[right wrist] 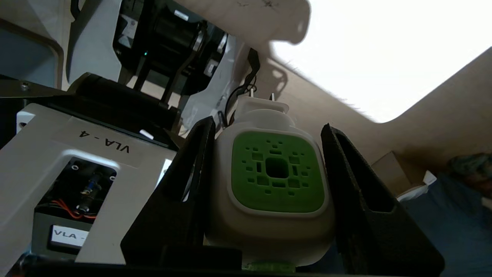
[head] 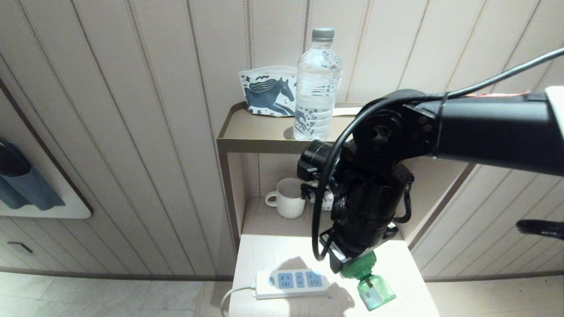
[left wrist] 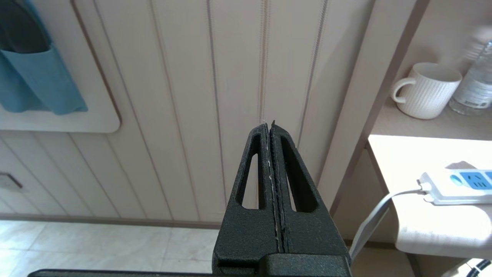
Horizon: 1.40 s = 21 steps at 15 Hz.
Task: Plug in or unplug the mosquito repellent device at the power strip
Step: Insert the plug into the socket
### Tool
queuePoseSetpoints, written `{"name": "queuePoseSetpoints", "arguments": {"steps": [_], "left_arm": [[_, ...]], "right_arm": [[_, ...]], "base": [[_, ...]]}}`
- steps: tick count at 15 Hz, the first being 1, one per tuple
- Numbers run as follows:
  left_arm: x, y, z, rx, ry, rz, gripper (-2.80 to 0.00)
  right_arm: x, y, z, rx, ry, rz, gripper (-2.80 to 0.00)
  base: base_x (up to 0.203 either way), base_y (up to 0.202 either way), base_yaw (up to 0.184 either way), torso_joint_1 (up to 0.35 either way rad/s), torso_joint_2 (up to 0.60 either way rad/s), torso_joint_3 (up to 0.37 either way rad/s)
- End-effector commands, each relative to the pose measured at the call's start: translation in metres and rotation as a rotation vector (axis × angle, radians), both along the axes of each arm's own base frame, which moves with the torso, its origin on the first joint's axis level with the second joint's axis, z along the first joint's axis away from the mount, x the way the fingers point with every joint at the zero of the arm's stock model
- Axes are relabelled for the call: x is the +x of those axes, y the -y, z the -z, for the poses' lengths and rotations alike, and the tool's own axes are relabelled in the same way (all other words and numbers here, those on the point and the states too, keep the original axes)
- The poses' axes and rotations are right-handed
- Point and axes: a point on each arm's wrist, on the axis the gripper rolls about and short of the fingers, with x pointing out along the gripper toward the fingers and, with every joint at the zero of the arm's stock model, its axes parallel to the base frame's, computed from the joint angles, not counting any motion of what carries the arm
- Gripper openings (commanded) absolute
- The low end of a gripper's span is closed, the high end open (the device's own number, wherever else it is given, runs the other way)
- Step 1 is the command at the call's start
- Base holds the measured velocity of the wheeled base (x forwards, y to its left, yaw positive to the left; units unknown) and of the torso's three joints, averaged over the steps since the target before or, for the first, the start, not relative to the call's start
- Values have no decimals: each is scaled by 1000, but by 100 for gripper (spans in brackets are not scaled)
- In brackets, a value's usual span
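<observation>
Item: small green-and-white plastic mosquito repellent device (right wrist: pixel 275 184), clamped by sides between right gripper (right wrist: pixel 269 169) fingers, part-open; prongs free, bottle hanging above pale surface (head: pixel 273 251), just beside long white power strip (head: pixel 291 283), unplugged. Left gripper (left wrist: pixel 272 132) pressed closed, empty, parked aside

One power strip (head: pixel 291 284); one repellent device (head: pixel 370 285); one mug (head: pixel 288 197); two water bottles (head: pixel 317 86); one horse-print pouch (head: pixel 268 91).
</observation>
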Motion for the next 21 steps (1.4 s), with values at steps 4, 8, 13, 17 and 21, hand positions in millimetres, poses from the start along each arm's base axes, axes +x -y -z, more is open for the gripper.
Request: {"name": "queuePoseSetpoints", "arguments": {"steps": [4,8,13,17,21], "left_arm": [[0,0,0,0,1,0,-280],[0,0,0,0,1,0,-280],[0,0,0,0,1,0,-280],[0,0,0,0,1,0,-280],[0,0,0,0,1,-2,-280]], "right_arm": [[23,-22,50,-39,-73,8,-280],[27,-23,57,-10,-119,12,-280],[33,-27,75,-28,-162,15,-280],[42,-32,86,-7,-132,22,-280],[49,-29,92,-3,-136,70,-280]], "base": [[0,0,0,0,0,0],[0,0,0,0,0,0],[0,0,0,0,0,0],[0,0,0,0,0,0],[0,0,0,0,0,0]]}}
